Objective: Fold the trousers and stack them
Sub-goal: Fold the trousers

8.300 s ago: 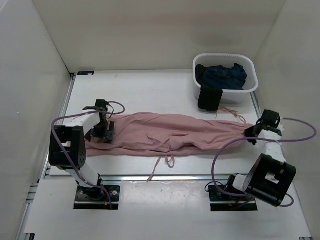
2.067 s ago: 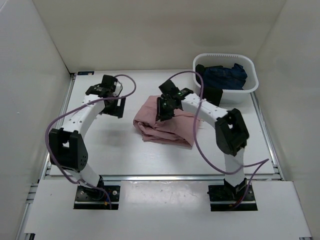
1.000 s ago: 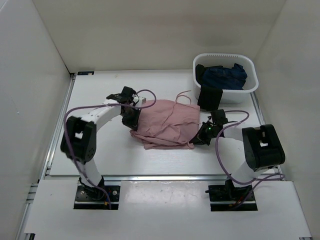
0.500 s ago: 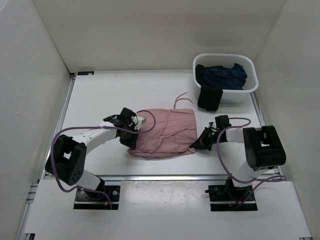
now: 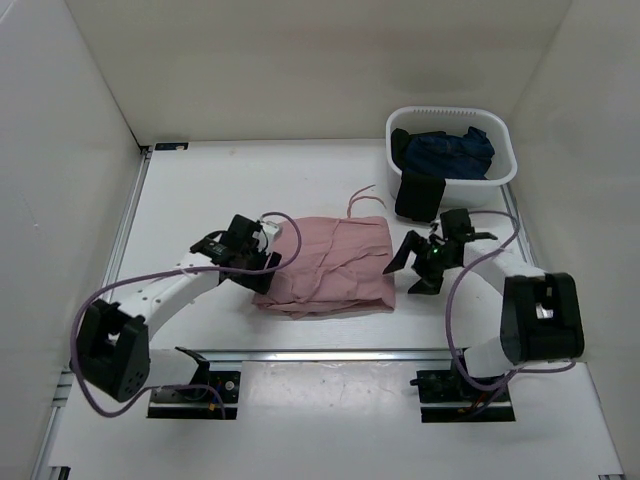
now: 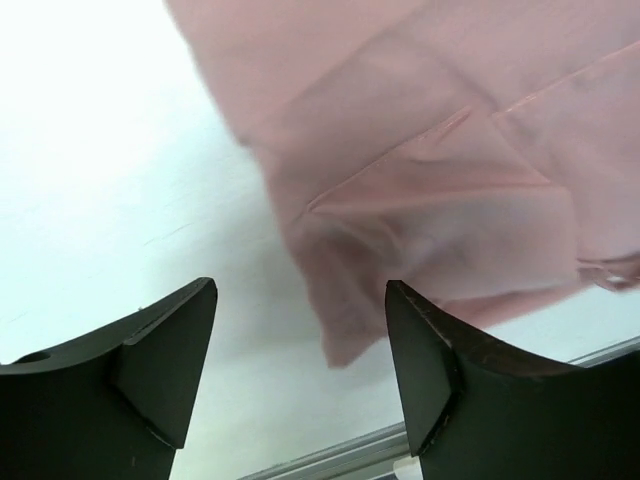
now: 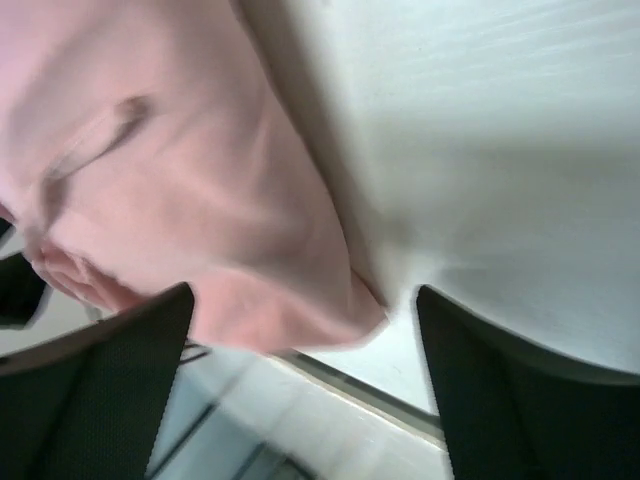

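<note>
1. The left arm (image 5: 165, 292) is built of white tube-shaped links joined by bulky black joint housings.
2. The right arm (image 5: 540, 318) has the same white links and a large rounded black housing at its elbow.
3. A purple cable (image 5: 120, 287) loops loosely along the left arm, and a second purple cable (image 5: 448, 310) loops along the right arm.
4. Each arm rises from a flat black plate (image 5: 165, 395).
5. The left end effector (image 6: 300, 370) has two black, wedge-shaped fingers with bevelled inner faces.
6. The right end effector (image 7: 305, 390) has two dark fingers with a fine grainy texture.
</note>
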Motion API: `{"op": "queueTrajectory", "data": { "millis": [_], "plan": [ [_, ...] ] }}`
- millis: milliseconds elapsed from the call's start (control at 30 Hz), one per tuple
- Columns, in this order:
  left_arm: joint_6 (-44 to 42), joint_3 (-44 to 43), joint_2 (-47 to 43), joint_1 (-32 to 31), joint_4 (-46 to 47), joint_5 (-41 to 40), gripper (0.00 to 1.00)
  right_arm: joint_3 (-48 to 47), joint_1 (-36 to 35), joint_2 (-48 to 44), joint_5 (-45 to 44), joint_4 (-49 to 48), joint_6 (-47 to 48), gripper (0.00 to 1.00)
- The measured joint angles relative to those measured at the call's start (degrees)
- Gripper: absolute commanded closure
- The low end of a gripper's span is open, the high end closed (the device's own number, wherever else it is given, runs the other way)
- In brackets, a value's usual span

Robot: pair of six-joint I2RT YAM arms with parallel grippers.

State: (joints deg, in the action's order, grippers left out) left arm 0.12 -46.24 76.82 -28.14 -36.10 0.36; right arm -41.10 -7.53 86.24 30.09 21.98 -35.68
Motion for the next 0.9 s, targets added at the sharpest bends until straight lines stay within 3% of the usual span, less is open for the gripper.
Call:
{"op": "queueTrajectory", "data": {
  "millis": [67, 100, 133, 367, 533, 667, 767, 900],
  "plan": [
    [-0.1, -1.0, -3.3, 0.3, -1.5, -1.5, 0.19, -4.1, 0.7, -3.9, -4.4, 7.2, 3.1, 0.01],
    [-0.1, -1.8, -4.8, 0.6, -2.3, -2.3, 0.13, -6.6, 1.3, -6.0, -6.3, 10.8, 4.4, 0.01],
    [-0.2, -2.8, -6.3, 1.1, -2.9, -3.3, 0.00, -9.4, 2.1, -8.0, -8.2, 14.0, 5.5, 0.01],
    [-0.2, -9.1, -13.9, 12.3, -2.9, -15.6, 0.00, -25.1, 10.6, -14.3, -17.0, 29.1, 9.6, 0.01],
    [-0.2, -9.2, -14.5, 28.2, -2.4, -24.6, 0.00, -28.4, 14.8, -13.9, -19.8, 34.2, 10.6, 0.01],
    [-0.2, -7.6, -14.6, 40.2, -3.3, -27.3, 0.00, -29.2, 16.3, -12.7, -21.1, 35.8, 11.2, 0.01],
    [-0.2, -5.7, -15.4, 44.0, -5.0, -28.2, 0.00, -30.0, 16.5, -11.7, -21.2, 36.7, 11.9, 0.01],
    [-0.2, -4.4, -17.3, 44.4, -7.4, -27.8, 0.00, -32.0, 16.5, -11.0, -21.4, 37.1, 12.7, 0.01]
  ]
}}
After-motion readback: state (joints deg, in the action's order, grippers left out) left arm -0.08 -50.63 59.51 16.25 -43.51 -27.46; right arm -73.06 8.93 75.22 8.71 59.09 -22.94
